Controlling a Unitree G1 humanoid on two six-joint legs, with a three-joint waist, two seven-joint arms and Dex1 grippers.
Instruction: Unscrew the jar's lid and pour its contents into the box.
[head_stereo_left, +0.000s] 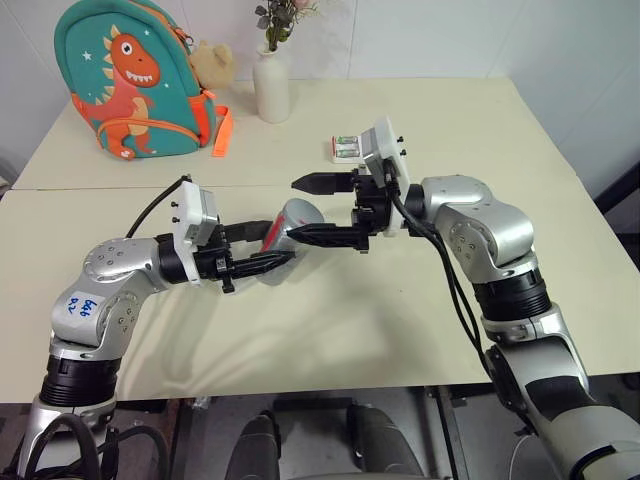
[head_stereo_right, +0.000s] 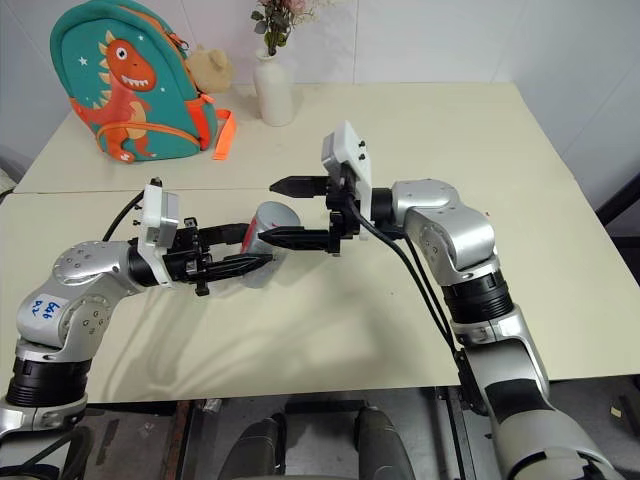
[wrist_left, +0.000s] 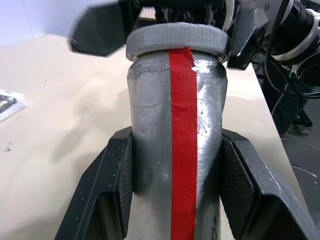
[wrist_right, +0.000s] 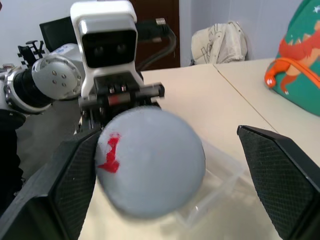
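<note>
The silvery jar (head_stereo_left: 285, 228) with a red tape stripe (wrist_left: 182, 130) hangs tilted above the table, lid end pointing away from me. My left gripper (head_stereo_left: 280, 240) is shut on the jar's body, one finger on each side. The grey lid (wrist_left: 175, 37) sits on the jar's mouth, and its red mark (wrist_right: 111, 155) faces the right wrist camera. My right gripper (head_stereo_left: 292, 209) stands open, its two fingers straddling the lid end with a gap on at least one side. The clear box (wrist_right: 220, 172) lies on the table under the jar. The contents are hidden inside the jar.
At the table's far side stand a teal dinosaur backpack (head_stereo_left: 130, 80), a plush toy (head_stereo_left: 212, 62) and a white flower vase (head_stereo_left: 271, 85). A small white-and-green packet (head_stereo_left: 346, 148) lies behind my right gripper. A seam between two tabletops (head_stereo_left: 120, 188) runs across the left.
</note>
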